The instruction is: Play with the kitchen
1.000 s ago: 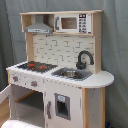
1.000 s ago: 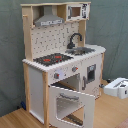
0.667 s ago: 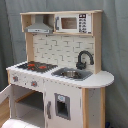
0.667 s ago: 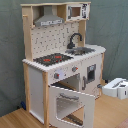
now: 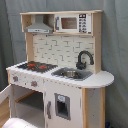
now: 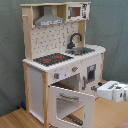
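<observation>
Gripper (image 6: 100, 89) of mine enters from the second exterior view's right edge, low, as a white blocky wrist with a dark tip. Tip sits just beside the lower front of the kitchen (image 6: 60, 60), near the cupboard door with the dark panel (image 6: 90, 74). Whether my fingers are spread or closed: cannot tell. Contact with the door: cannot tell either. My arm does not appear in the first exterior view.

Kitchen stands upright on a wooden floor (image 6: 112, 112) against a grey-green curtain (image 6: 112, 25), in both exterior views.

Second exterior view, outward from my tip:
- Oven door (image 6: 71, 106) with window hangs open, swung outward, cavity behind it exposed.
- Two knobs (image 6: 56, 76) on the front panel above the oven.
- Hob (image 6: 52, 59) with red rings on the surface, toward the second exterior view's left.
- Sink (image 6: 82, 50) further along the surface, black faucet (image 6: 75, 39) behind it.
- Grey hood (image 6: 49, 19) above the hob; microwave (image 6: 76, 11) on the top shelf.

First exterior view: hob (image 5: 36, 65) toward the first exterior view's left, sink (image 5: 71, 74) and faucet (image 5: 83, 59) toward its right, hood (image 5: 40, 25) and microwave (image 5: 73, 23) up top.
</observation>
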Robot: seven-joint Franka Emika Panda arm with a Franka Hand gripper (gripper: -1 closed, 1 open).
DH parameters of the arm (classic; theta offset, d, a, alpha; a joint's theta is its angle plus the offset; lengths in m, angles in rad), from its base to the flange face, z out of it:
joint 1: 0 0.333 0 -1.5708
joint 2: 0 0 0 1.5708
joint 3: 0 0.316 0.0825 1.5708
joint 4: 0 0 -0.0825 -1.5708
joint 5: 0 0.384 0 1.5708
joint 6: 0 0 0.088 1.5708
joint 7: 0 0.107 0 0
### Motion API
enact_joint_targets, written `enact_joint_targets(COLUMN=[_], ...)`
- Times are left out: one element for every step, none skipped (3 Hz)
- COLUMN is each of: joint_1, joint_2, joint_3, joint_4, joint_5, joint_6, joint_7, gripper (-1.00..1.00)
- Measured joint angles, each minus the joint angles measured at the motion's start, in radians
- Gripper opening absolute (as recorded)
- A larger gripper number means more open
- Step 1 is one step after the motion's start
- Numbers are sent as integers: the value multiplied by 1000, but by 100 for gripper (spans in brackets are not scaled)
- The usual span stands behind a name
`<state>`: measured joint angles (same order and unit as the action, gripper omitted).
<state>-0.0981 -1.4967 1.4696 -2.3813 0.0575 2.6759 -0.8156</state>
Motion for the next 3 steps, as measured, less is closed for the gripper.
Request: enact_joint_targets(joint_1=[-66,-116,-142], joint_2=[-1,-2,-5], joint_3=[7,12,23], joint_4=[90,160,197], joint_5=[0,0,-1], joint_6=[17,28,30], joint_7=[52,128,251], gripper=[100,100,100])
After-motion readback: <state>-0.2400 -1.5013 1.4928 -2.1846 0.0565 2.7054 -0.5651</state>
